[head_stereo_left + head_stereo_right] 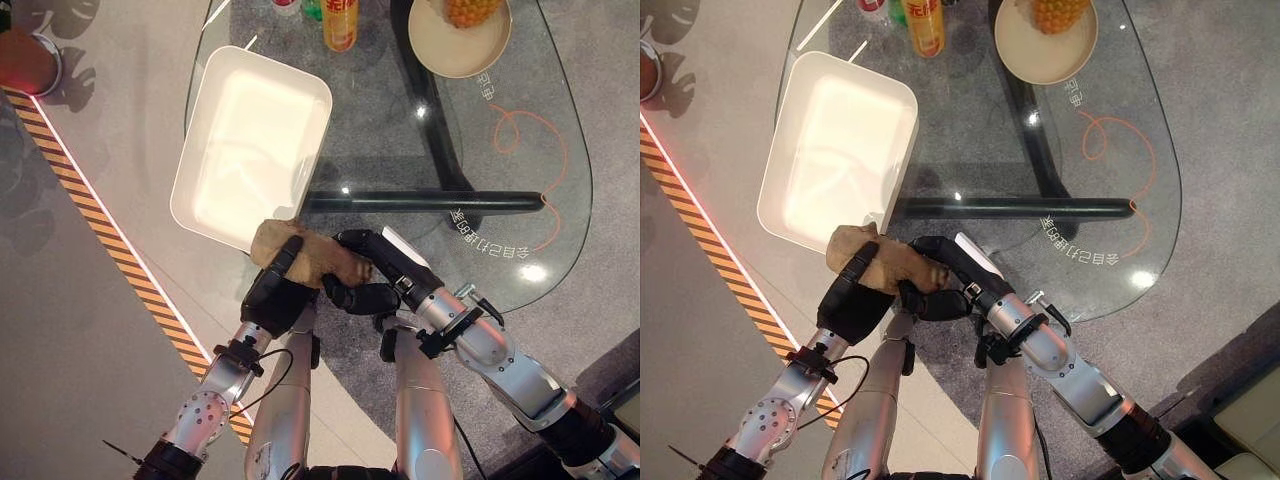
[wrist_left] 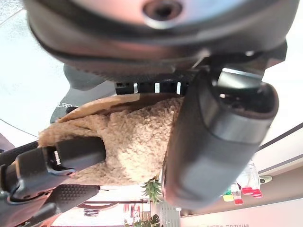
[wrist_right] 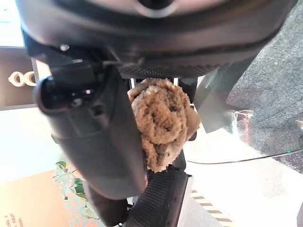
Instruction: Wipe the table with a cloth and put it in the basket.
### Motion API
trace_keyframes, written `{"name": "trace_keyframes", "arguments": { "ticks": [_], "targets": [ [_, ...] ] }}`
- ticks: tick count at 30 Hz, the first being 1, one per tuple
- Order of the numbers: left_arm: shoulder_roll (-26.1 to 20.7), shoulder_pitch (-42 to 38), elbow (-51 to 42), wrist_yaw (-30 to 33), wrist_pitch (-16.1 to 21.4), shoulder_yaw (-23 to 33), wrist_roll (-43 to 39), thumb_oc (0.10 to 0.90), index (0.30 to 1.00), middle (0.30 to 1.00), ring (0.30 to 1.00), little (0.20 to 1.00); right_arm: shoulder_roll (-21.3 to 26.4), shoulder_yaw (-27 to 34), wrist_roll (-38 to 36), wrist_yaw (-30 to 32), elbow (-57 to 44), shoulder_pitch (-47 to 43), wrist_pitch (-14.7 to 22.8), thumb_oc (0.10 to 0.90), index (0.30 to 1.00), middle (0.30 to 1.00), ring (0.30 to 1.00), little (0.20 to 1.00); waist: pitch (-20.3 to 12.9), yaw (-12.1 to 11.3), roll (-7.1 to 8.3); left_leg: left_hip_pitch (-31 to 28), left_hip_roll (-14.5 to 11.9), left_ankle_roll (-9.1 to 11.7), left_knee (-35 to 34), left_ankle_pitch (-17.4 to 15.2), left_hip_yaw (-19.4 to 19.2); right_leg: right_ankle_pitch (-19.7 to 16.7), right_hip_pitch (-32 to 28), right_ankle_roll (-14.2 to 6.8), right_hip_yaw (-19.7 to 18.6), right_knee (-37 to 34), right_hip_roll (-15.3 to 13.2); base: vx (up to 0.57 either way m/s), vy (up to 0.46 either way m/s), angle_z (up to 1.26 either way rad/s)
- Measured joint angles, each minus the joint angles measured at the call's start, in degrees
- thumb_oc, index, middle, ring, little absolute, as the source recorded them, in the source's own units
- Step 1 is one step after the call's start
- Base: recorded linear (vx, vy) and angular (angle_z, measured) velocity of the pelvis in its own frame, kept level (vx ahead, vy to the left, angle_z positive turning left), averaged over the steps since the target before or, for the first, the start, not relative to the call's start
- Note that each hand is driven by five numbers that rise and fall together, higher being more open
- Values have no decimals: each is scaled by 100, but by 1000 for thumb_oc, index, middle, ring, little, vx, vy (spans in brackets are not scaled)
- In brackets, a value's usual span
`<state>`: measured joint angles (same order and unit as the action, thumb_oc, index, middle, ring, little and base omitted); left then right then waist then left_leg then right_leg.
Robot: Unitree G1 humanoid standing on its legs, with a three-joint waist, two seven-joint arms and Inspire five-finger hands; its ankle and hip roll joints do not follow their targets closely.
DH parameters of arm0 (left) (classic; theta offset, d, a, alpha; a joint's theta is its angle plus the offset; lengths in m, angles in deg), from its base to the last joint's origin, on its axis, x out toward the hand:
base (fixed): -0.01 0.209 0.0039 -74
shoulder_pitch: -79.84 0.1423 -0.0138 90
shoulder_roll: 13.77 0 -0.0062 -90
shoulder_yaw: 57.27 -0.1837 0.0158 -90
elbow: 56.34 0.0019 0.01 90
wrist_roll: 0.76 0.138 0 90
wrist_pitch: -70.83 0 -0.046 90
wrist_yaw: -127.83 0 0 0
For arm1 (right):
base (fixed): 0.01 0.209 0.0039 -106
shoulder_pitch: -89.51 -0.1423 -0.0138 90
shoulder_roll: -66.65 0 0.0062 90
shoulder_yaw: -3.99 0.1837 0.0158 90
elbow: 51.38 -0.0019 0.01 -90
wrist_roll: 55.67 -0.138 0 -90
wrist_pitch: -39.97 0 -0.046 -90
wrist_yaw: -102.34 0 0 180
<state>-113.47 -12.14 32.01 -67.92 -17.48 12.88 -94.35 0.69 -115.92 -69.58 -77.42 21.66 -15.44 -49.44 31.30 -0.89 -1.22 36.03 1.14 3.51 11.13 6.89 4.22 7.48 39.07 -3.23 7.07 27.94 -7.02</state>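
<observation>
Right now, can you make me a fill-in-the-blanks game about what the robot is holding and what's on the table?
1. Both the left hand and the right hand hold a tan ____.
2. The cloth is at the near edge of a white ____.
3. The table top is made of clear ____.
4. The round plate holds a ____.

Missing words: cloth; basket; glass; pineapple

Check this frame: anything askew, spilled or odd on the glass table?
No spill or damage shows. One oddity: the white tray sits askew, overhanging the glass table at its left rim. The tan cloth is bunched at the tray's near corner, gripped by both the left hand and the right hand.
</observation>
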Motion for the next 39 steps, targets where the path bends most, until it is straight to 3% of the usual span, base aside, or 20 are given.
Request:
{"name": "trace_keyframes", "arguments": {
  "ticks": [2, 3, 4, 5, 23, 28, 39],
  "targets": [
    [0, 1, 0, 0, 0, 0, 0, 100, 300, 300, 300, 200, -3, -1, 0, 4, 0, 1, 0, 100, 300, 300, 300, 200, -1, 5, 3, -2, 0, 0, 2, 0, 0, -1, -2, 0, 0, 0, 0, 0, 0, 0],
    [2, 1, 0, 0, 1, 0, 0, 100, 300, 300, 300, 200, -6, -1, 2, 10, 0, 3, 0, 331, 498, 498, 498, 431, -1, 15, 6, -3, 0, 0, 3, 1, 1, -2, -5, 1, 1, 0, 0, 0, 0, 0],
    [4, 1, 0, 0, -1, 4, 0, 100, 300, 300, 300, 200, -7, -2, 15, 20, 0, 3, 0, 671, 789, 789, 789, 771, -1, 25, 10, -5, 0, 0, 5, 1, 1, -3, -6, 2, 2, 0, 0, 0, 0, 0],
    [11, 1, 0, 0, 0, 5, 0, 100, 300, 300, 300, 200, -11, -8, 36, 45, -5, 3, 0, 800, 900, 900, 900, 900, -2, 33, 15, -5, 0, 0, 5, 1, 2, -4, -7, 2, 2, 0, 0, 0, 0, 0],
    [102, -24, 10, 4, 142, 71, 7, 100, 300, 300, 300, 200, -89, -32, 277, 357, -482, 566, 171, 800, 900, 900, 900, 900, 2, 118, 123, -69, -7, -9, -18, -7, -5, 4, -80, -7, 1, -55, 5, 0, 0, 0],
    [113, -36, 10, 4, 128, 78, 7, 100, 300, 300, 300, 200, -120, -31, 276, 466, -513, 718, 263, 800, 900, 900, 900, 900, 2, 119, 212, -55, -7, -23, -22, -17, -9, 3, -81, -11, 0, -91, 8, 0, 0, 0],
    [186, -37, 9, 2, 24, 99, 7, 100, 300, 300, 300, 200, -157, -26, 276, 679, -602, 945, 330, 800, 900, 900, 900, 900, 1, 125, 259, -48, -6, -32, -18, -24, -22, -6, -82, -17, -6, -113, 8, 0, 0, 0]
  ]
}}
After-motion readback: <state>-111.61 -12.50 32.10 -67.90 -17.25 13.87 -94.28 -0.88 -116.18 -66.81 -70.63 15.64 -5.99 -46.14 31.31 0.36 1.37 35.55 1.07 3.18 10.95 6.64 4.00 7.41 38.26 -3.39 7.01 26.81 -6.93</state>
